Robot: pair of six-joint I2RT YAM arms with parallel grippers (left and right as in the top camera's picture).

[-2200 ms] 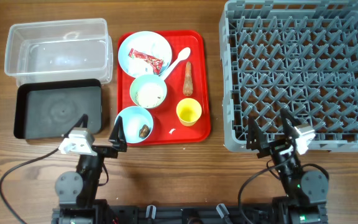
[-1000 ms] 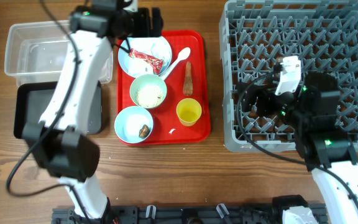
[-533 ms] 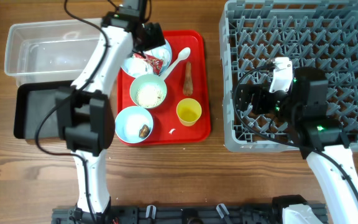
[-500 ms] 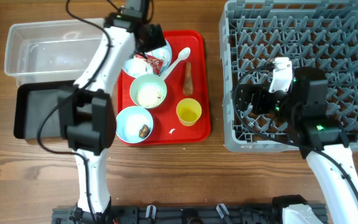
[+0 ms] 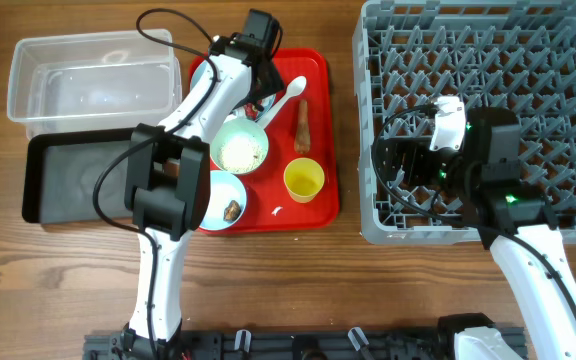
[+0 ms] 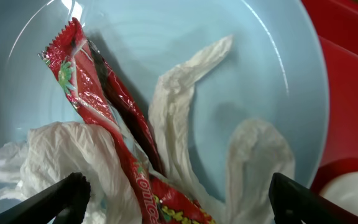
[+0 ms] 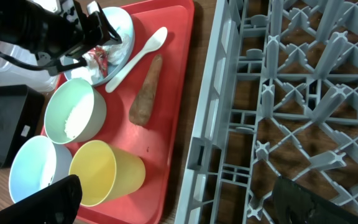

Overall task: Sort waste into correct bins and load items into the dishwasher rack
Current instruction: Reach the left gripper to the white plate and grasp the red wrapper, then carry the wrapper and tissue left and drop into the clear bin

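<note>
My left gripper (image 5: pixel 255 92) (image 6: pixel 179 202) is open, low over the pale blue plate (image 6: pixel 241 56), its fingers either side of the red-and-white wrapper (image 6: pixel 98 118) and crumpled white paper (image 6: pixel 185 99). On the red tray stand a bowl of rice (image 5: pixel 239 149), a bowl with a brown lump (image 5: pixel 232 210), a yellow cup (image 5: pixel 303 180), a white spoon (image 5: pixel 291 92) and the carrot-like stick (image 5: pixel 302 125). My right gripper (image 5: pixel 396 165) (image 7: pixel 179 199) is open and empty above the left edge of the grey rack (image 5: pixel 498 110).
The clear tub (image 5: pixel 93 80) and the black tray (image 5: pixel 78 175) lie left of the red tray (image 5: pixel 320 210). The right wrist view shows the cup (image 7: pixel 104 171), the stick (image 7: pixel 146 99) and the rack's wall (image 7: pixel 204 149).
My left arm has swung right and its gripper has come down close over the wrapper on the plate. My right gripper has shifted slightly left over the rack's edge.
</note>
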